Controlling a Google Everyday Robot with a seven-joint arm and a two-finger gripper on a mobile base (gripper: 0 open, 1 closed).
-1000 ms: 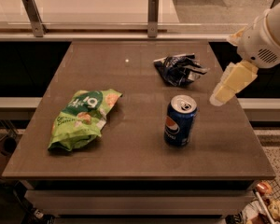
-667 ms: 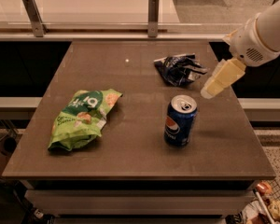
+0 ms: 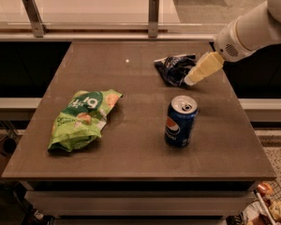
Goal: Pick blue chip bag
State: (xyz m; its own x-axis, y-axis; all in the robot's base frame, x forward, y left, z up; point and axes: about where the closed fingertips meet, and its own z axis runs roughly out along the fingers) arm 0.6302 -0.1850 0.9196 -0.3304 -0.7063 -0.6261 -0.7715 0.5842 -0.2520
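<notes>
The blue chip bag [image 3: 172,68] is a small crumpled navy foil bag with white markings, lying on the far right part of the brown table [image 3: 131,139]. My gripper [image 3: 191,80] is the cream-coloured end of a white arm that reaches in from the upper right. Its tip sits at the bag's right edge, well above the table. From here the fingers look like one cream wedge.
A blue Pepsi can [image 3: 180,121] stands upright in front of the bag, just below my gripper. A larger light-green chip bag [image 3: 82,117] lies on the left of the table. A railing with two metal posts [image 3: 153,14] runs behind the table.
My gripper has moved left and slightly up in the view, from beside the can's upper right to the right edge of the blue chip bag. The objects have not moved.
</notes>
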